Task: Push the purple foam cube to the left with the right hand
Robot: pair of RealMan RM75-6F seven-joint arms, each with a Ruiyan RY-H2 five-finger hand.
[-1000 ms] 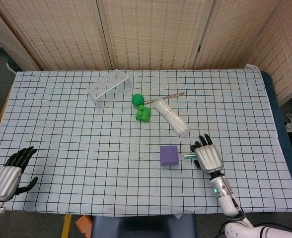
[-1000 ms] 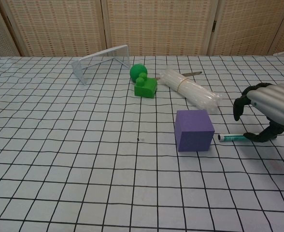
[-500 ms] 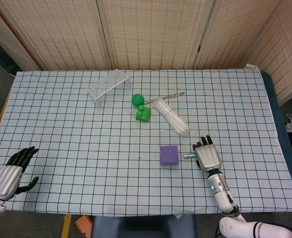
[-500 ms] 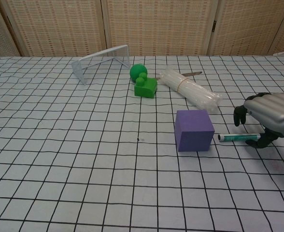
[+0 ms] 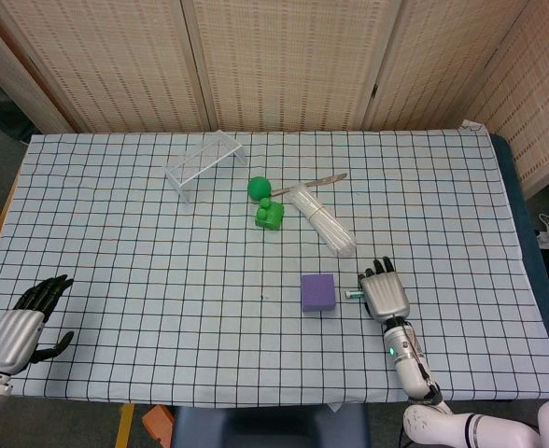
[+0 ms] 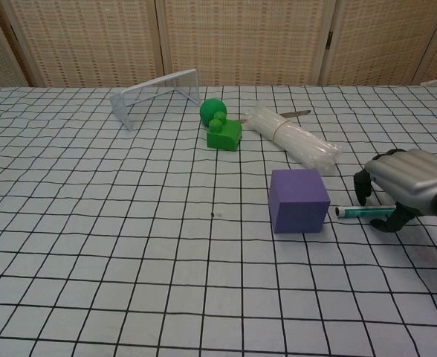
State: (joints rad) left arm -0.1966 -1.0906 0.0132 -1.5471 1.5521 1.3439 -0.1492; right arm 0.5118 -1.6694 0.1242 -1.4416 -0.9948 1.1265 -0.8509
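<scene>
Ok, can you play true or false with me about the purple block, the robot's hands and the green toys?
1. The right hand is touching the purple foam cube. False: there is a gap between them, and a small teal pen lies in it.
2. The green ball sits right behind the green block. True.
3. The left hand is holding the clear bundle of tubes. False: it holds nothing, near the table's front left corner.
4. The purple foam cube is stacked on the green block. False: it sits alone on the checked cloth.
5. A clear wire rack stands at the back. True.
</scene>
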